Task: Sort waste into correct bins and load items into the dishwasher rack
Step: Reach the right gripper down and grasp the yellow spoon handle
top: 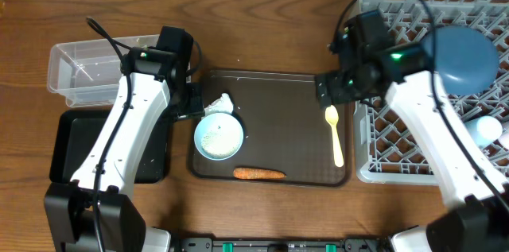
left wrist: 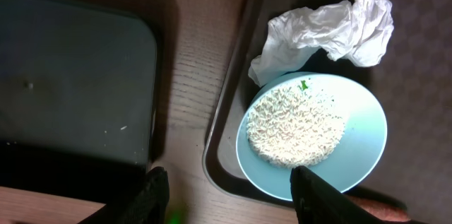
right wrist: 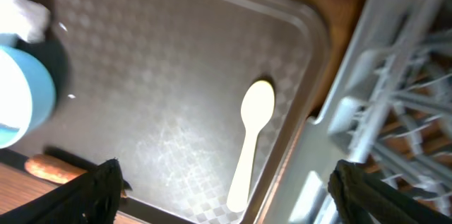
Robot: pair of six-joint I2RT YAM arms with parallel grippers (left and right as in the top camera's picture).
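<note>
**While the spoon lies loose, we go for it first**

Since our right gripper [right wrist: 226, 174] hangs over the pale yellow spoon [right wrist: 251, 132] with fingers spread wide and empty, we judge picking the spoon to be the step in hand. Next we must descend and close across its thin handle. The spoon lies on the brown tray [top: 278, 117] near its right rim, just beside the dishwasher rack [top: 382, 137], so room is tight there. Our left gripper [left wrist: 229, 181], fingers apart and empty, hovers just left of the bowl [left wrist: 353, 132] of rice [left wrist: 293, 125], near the tissue [left wrist: 332, 26].

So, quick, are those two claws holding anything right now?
Left gripper: open, holding nothing.
Right gripper: open, holding nothing, over the spoon.
</note>
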